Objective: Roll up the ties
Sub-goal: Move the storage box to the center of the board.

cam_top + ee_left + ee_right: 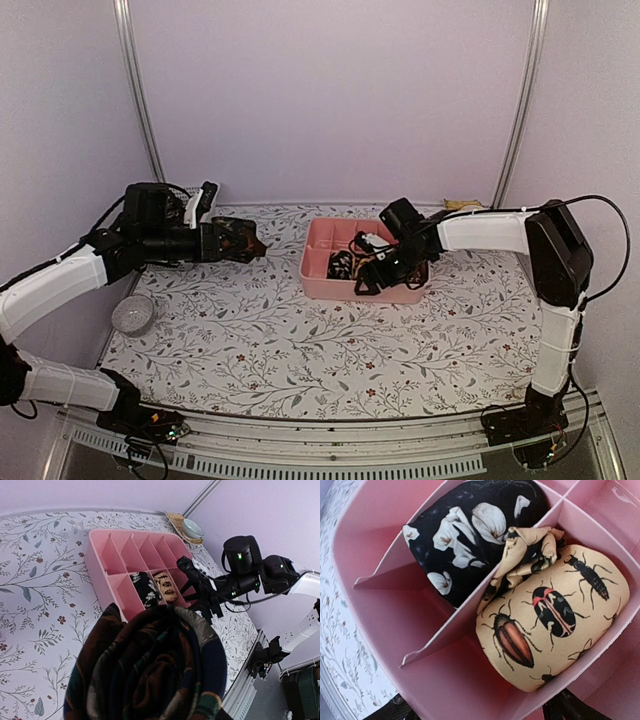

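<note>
Three coiled ties show. My left gripper [240,243] clamps the dark coil [150,670], raised over the table [250,340] left of the pink tray [318,262]. My right gripper [368,274] hangs wide over that tray, where the black floral coil [465,535] and tan beetle coil [555,615] sit in neighbouring compartments. I judge them light, soft and springy, so I'd pinch across a roll's flanks or it unwinds.

Robotics lab test cell, not a lived-in room. Plain pale lilac walls [330,100] close it in on three sides, held by bare aluminium posts [138,90]. Two white-and-black robot arms, the left arm [50,285] and the right arm [560,270], are bolted to a metal rail [330,445] at the near edge of a table [300,350] covered in floral-print cloth.
</note>
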Robot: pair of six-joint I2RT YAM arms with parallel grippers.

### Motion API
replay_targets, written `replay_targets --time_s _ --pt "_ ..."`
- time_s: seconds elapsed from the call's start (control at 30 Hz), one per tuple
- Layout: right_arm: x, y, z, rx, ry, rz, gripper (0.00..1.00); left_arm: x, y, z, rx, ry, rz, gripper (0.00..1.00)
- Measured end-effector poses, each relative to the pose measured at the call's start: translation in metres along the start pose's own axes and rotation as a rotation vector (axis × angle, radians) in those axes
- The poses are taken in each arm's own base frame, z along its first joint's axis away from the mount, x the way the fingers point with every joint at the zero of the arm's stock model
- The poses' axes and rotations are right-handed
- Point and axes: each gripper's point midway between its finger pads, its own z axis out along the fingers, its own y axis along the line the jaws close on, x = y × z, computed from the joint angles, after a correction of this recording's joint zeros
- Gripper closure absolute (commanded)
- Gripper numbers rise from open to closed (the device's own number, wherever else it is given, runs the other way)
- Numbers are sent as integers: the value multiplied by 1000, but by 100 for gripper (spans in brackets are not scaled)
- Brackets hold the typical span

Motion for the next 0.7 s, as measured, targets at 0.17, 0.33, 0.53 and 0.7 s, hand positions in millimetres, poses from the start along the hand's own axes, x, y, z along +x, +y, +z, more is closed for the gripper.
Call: replay_targets --time_s 0.17,0.33,0.53,0.7 --pt "38 69 2 -65 57 -52 22 2 1 4 8 16 -29 100" --pt "63 132 4 -121 65 -12 15 2 2 4 1 12 -69 100" --pt "47 197 -7 -195 10 19 6 -5 -3 -2 -4 -21 -91 100" --pt "2 233 -41 -258 -131 13 0 -2 -25 -7 29 -37 -98 100"
